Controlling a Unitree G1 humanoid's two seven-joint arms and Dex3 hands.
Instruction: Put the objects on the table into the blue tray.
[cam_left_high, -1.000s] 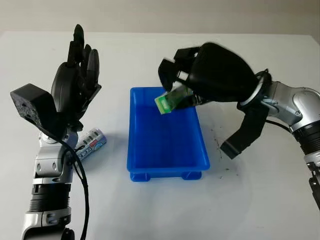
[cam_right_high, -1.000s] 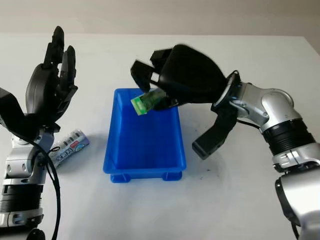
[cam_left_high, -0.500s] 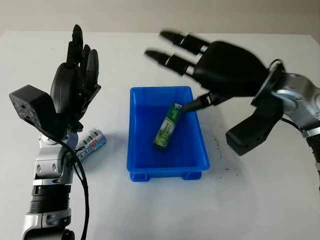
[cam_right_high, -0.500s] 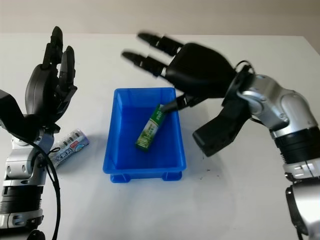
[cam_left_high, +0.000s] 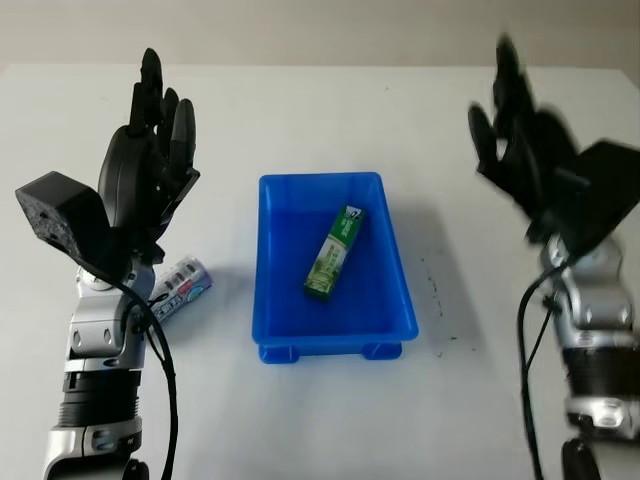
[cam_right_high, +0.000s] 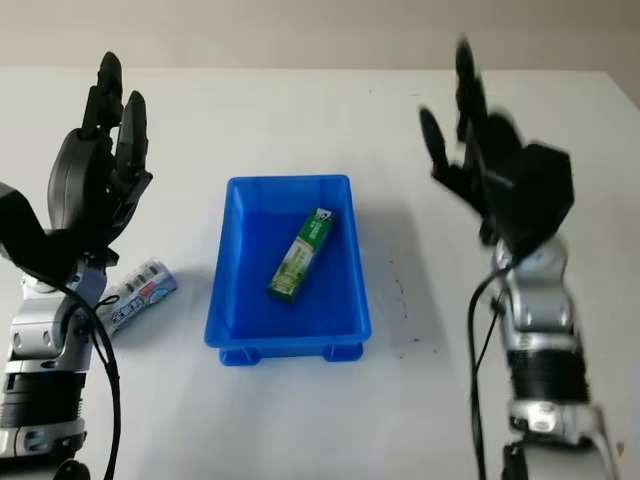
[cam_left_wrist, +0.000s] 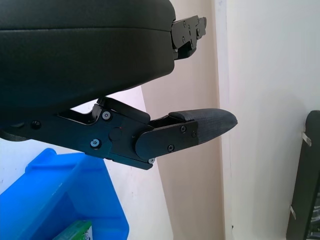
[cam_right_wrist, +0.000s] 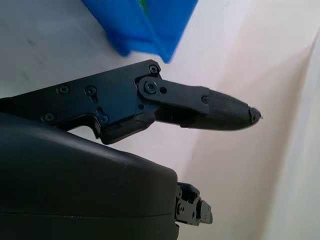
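Observation:
The blue tray (cam_left_high: 270, 305) sits mid-table with a green box (cam_left_high: 333, 252) lying slantwise inside it; a corner of the tray (cam_left_wrist: 55, 200) and the box (cam_left_wrist: 75, 232) appear in the left wrist view. A white and blue tube (cam_left_high: 182, 286) lies on the table left of the tray. My left hand (cam_left_high: 150, 150) is open, raised upright above the tube's side of the table. My right hand (cam_left_high: 525, 150) is open, raised upright to the right of the tray, holding nothing. The tray's corner (cam_right_wrist: 145, 30) appears in the right wrist view beyond the right hand's fingers (cam_right_wrist: 220, 110).
Dark smudges (cam_left_high: 437, 290) mark the white table just right of the tray. The table's far edge meets a beige wall (cam_left_high: 320, 30).
The right hand let go of the green box, which now lies in the tray. That hand then swung away to the right and rose upright. The left hand stayed put.

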